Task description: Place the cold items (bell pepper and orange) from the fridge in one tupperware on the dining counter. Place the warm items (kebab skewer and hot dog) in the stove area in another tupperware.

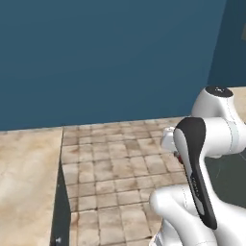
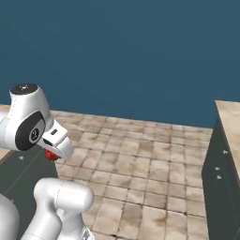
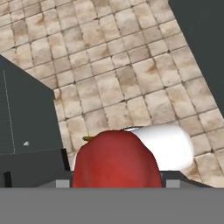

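Observation:
A red bell pepper with a short green stem sits close up in the hand view, with my gripper shut on it. It is carried in the air above the tiled floor. A sliver of its red skin shows under the white hand in the right base view and beside the forearm in the left base view. The fingers are mostly hidden behind the pepper. The orange, kebab skewer, hot dog and tupperware are out of view.
Beige tiled floor stretches ahead to a dark blue wall. A beige-topped counter with a dark side stands to the left and a dark cabinet with small knobs to the right. Dark cabinet fronts flank the floor.

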